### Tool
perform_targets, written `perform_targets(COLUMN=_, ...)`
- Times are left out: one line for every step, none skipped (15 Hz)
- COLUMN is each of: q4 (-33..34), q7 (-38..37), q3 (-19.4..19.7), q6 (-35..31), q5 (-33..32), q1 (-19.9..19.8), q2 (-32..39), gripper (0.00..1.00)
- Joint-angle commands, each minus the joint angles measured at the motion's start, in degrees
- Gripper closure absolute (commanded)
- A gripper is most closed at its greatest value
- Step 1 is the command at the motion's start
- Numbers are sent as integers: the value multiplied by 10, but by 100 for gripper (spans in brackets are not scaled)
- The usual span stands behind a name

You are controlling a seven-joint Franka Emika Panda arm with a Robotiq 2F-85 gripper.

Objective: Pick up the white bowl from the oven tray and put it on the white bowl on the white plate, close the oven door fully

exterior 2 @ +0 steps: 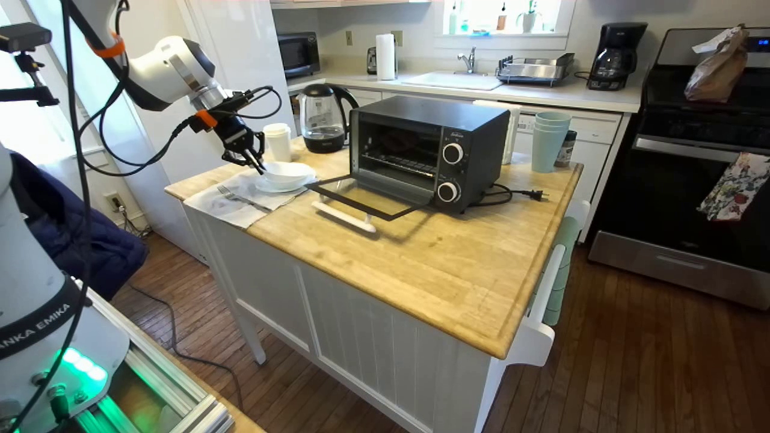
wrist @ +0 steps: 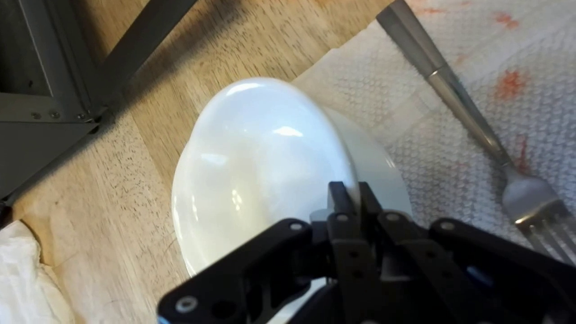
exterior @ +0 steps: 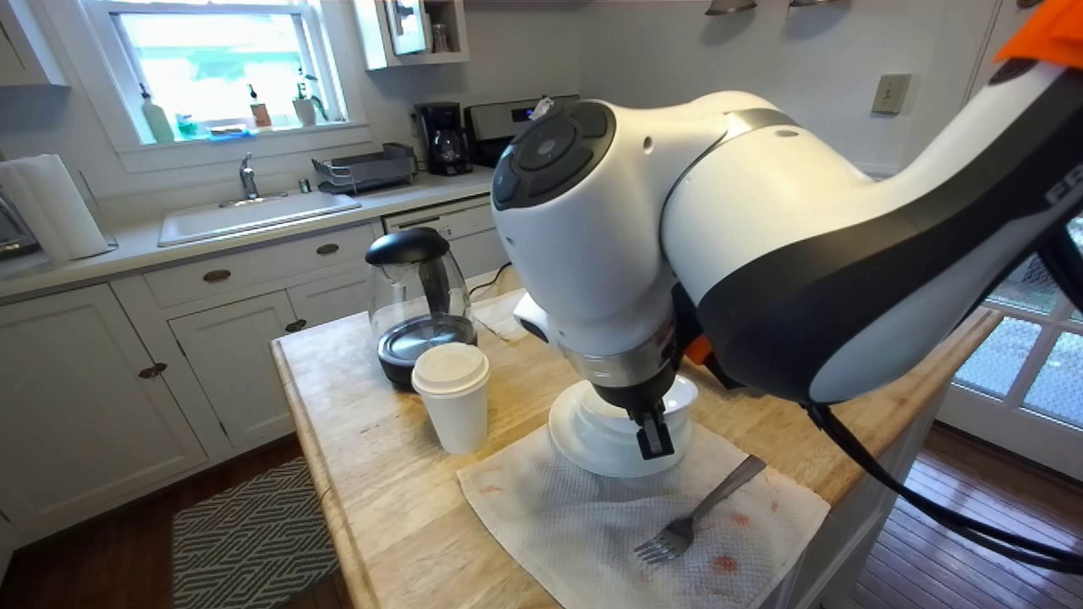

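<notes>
A white bowl (wrist: 270,148) is tilted on the white plate (exterior 2: 274,189); it also shows in both exterior views (exterior: 684,394) (exterior 2: 292,172). My gripper (wrist: 353,193) is shut on its rim, one finger inside and one outside. In the exterior views the gripper (exterior: 654,436) (exterior 2: 260,167) points down at the bowl's edge. The plate is partly hidden, and I cannot tell clearly where the bowl and plate touch. The black toaster oven (exterior 2: 481,129) stands beside the plate, its glass door (exterior 2: 364,195) folded down open with a white handle. No bowl shows inside.
A fork (exterior: 698,512) lies on a stained paper towel (exterior: 592,524) partly under the plate. A white paper cup (exterior: 457,414) and glass kettle (exterior: 420,313) stand close by. Green cups (exterior 2: 548,141) stand beyond the oven; its plug (exterior 2: 532,195) lies on the wooden top.
</notes>
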State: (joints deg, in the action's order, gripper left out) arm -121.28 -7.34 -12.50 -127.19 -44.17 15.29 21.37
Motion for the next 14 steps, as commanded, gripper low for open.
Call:
perform_targets(q4=5, q7=8, q3=8, q6=-13, q5=0, q1=8, q2=4, gripper=98)
perform_targets(q4=3, q7=12, q3=7, q6=-18, q5=1, q1=7, q2=3, gripper=73)
perform_targets(q4=2, q7=15, q3=7, q6=-22, q5=3, q1=6, q2=1, gripper=67)
perform_targets(q4=1, q7=14, q3=7, q6=-25, q5=0, q1=6, q2=-1, gripper=62)
perform_targets(q4=0, q7=18, q3=7, q6=-27, q5=2, q1=5, q2=-2, gripper=54)
perform_targets(q4=0, q7=19, q3=7, q6=-30, q5=2, q1=5, q2=-2, gripper=48)
perform_targets(q4=0, q7=20, q3=7, q6=-32, q5=2, q1=5, q2=-3, gripper=40)
perform_targets(q4=0, q7=22, q3=7, q6=-34, q5=3, q1=5, q2=-4, gripper=34)
perform_targets(q4=-1, q7=22, q3=8, q6=-36, q5=3, q1=5, q2=-7, gripper=26)
perform_targets(q4=-2, q7=23, q3=8, q6=-38, q5=3, q1=4, q2=-9, gripper=19)
perform_targets(q4=-3, q7=23, q3=9, q6=-40, q5=1, q1=4, q2=-12, gripper=13)
perform_targets(q4=-5, q7=25, q3=9, q6=-42, q5=2, q1=3, q2=-15, gripper=5)
perform_targets(q4=-5, q7=27, q3=9, q6=-44, q5=3, q1=2, q2=-18, gripper=1)
perform_targets(q4=-5, q7=26, q3=11, q6=-45, q5=1, q1=2, q2=-21, gripper=0)
